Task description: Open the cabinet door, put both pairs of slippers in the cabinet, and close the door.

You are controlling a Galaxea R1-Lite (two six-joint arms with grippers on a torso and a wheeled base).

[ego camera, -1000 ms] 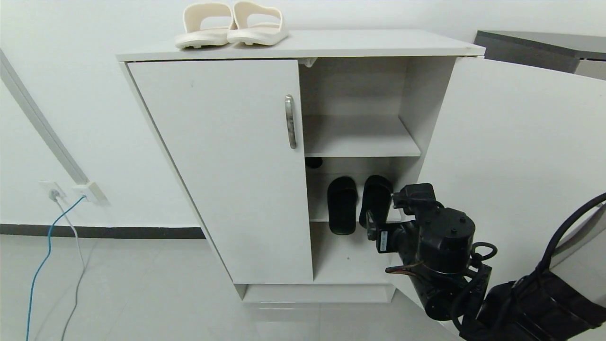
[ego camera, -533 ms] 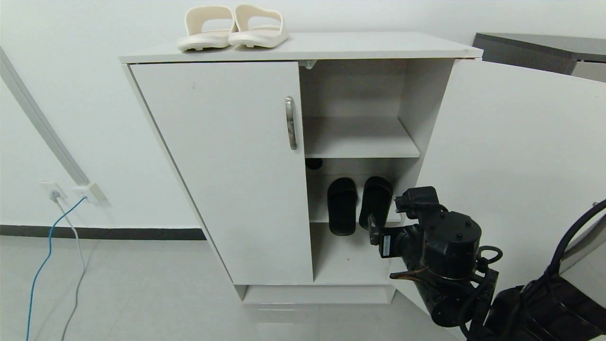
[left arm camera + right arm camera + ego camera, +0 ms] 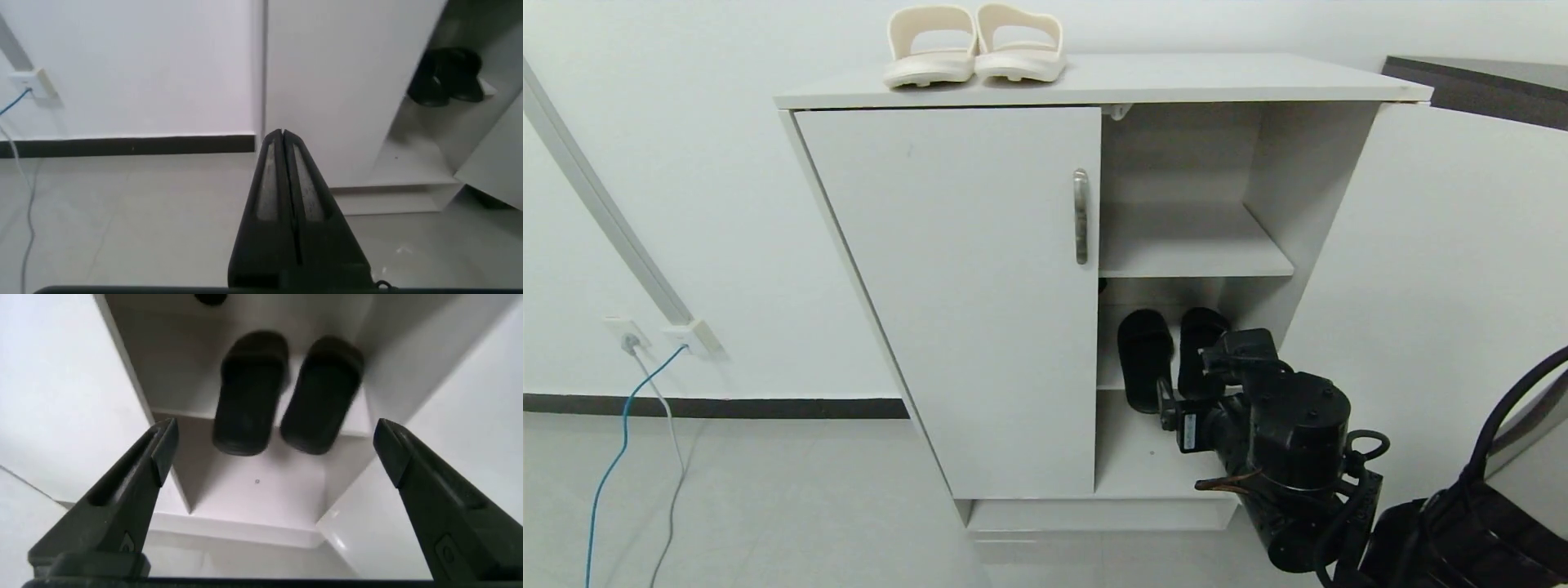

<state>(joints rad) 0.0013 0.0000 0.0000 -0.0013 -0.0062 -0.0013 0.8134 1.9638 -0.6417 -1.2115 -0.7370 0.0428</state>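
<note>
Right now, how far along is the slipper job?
Done: the right door stands open and the black slippers sit inside the cabinet. In hand: nothing; the right gripper is open in front of them. Left: the cream slippers on the cabinet top, then closing the door.

The cabinet (image 3: 964, 286) is smooth white board with a matt, laminate-like face, inside and out. On its closed door the handle (image 3: 1081, 216) looks like brushed metal with a dull sheen. The cream slippers (image 3: 931, 65) on top of the cabinet look like moulded foam or rubber, smooth and matt. The black slippers (image 3: 1145, 359) on its middle shelf are matt too. The floor (image 3: 768, 506) below the cabinet is pale, glossy tile that mirrors its base. The left pincer (image 3: 283, 135) and the right pincer (image 3: 275, 433) look like matt black plastic.
</note>
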